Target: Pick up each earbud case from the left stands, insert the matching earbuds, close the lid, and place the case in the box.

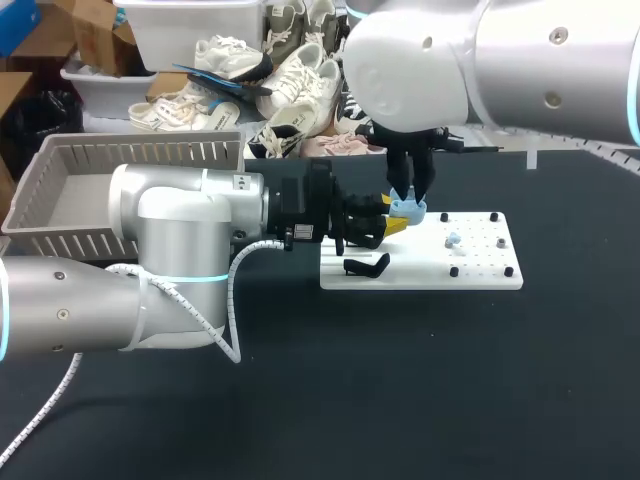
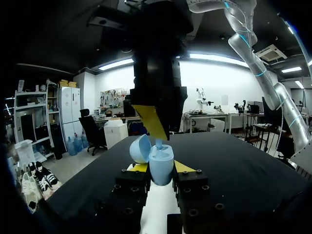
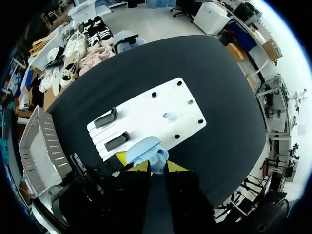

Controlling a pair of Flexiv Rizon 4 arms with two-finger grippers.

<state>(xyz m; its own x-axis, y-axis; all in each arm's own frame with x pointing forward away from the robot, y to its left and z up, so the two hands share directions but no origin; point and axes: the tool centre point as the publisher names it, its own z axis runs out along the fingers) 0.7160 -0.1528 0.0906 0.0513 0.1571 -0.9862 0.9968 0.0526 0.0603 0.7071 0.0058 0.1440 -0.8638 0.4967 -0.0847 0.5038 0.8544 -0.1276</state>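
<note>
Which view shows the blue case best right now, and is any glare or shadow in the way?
Head view: even light, but the right arm hangs over the case. Left wrist view: bright ceiling lights behind leave the right gripper dark above it. Right wrist view: best, with case and white board evenly lit.

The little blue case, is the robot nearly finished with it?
Not quite. Done: the case is off the black stands and its lid is open. In hand: the left tool clamps it while the right tool is just above, at an earbud poking out of it. Left: another earbud lies on the white board, the lid needs closing, and the case must go into the grey box.
</note>
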